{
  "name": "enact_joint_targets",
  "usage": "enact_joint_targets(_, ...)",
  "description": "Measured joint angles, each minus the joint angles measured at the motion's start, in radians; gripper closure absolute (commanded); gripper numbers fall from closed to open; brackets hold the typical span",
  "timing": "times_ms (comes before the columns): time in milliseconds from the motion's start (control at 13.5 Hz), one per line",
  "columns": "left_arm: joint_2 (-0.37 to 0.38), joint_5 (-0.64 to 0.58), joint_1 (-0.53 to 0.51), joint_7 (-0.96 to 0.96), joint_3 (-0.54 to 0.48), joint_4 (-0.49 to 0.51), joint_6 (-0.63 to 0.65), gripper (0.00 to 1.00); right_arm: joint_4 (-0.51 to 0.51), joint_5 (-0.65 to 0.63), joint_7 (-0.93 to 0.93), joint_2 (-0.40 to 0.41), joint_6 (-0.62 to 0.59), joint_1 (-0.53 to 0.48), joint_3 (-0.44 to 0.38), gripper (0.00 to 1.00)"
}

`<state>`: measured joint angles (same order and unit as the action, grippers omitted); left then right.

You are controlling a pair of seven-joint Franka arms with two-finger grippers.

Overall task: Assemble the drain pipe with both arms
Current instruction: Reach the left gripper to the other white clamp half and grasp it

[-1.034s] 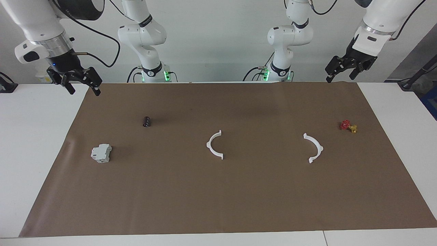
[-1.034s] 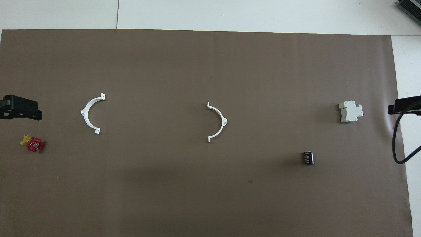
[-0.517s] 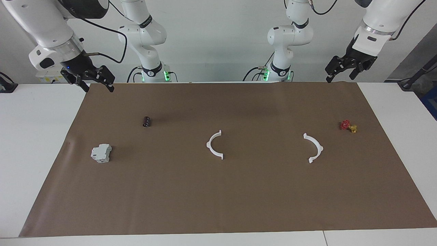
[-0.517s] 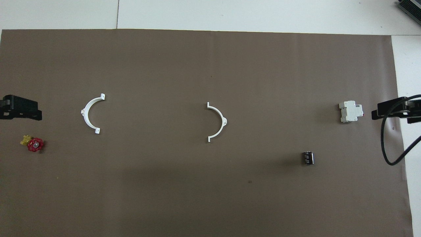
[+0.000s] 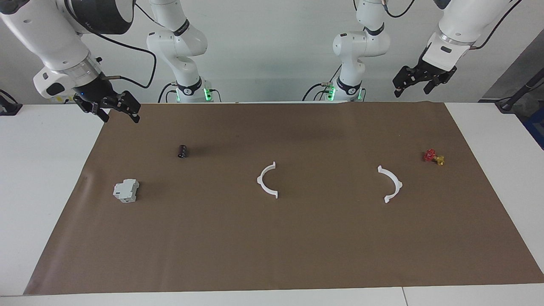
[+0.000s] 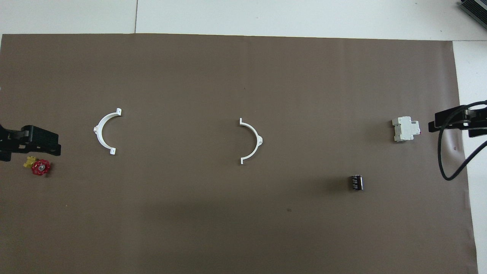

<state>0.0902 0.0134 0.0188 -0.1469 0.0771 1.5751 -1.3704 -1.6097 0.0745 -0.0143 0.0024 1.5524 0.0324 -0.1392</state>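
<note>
In the facing view both arms have shifted over the last second while nothing on the brown mat (image 5: 272, 238) has budged: the right gripper (image 5: 114, 111) has swung in from the table's edge to hang over the mat's corner at the right arm's end, jaws spread and empty, and the left gripper (image 5: 418, 83) has drifted inward above the mat's edge at the robots' end, also spread and empty. The two white half-rings lie flat and well apart, one (image 5: 267, 180) near the mat's middle, the other (image 5: 391, 184) toward the left arm's end, near the red valve (image 5: 433, 157). My reading is that the approach has only begun (no piece touched yet). In the overhead view the left gripper (image 6: 32, 141) has slid to just beside the valve (image 6: 39, 167), cut off at the frame's edge; the right gripper (image 6: 452, 121) shows only a tip and looping cable beside the grey block (image 6: 405, 129), so its height is unreadable there. The dark cylinder (image 6: 356, 182) sits nearer the robots than the block.
</note>
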Motion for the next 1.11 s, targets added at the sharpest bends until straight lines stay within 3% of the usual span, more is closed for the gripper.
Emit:
enact_joint_targets(296,0.004,0.0,-0.001,0.0,-0.007,0.004,-0.051,0.0,0.0,0.0,0.0,0.0,-0.001,0.0,0.001,0.0)
enact_joint_targets(665,0.008,0.0,-0.077,0.168,-0.019,0.221,-0.404,0.0,0.0,0.0,0.0,0.0,-0.001,-0.003,-0.002,0.0)
enact_joint_targets(813,-0.036,0.0,-0.114,0.251,-0.023,0.272,-0.51,0.0,0.0,0.0,0.0,0.0,0.0,-0.003,-0.002,0.0)
enact_joint_targets(1108,-0.194,0.0,-0.123,0.274,-0.024,0.34,-0.766,0.0,0.0,0.0,0.0,0.0,0.0,-0.003,-0.002,0.0)
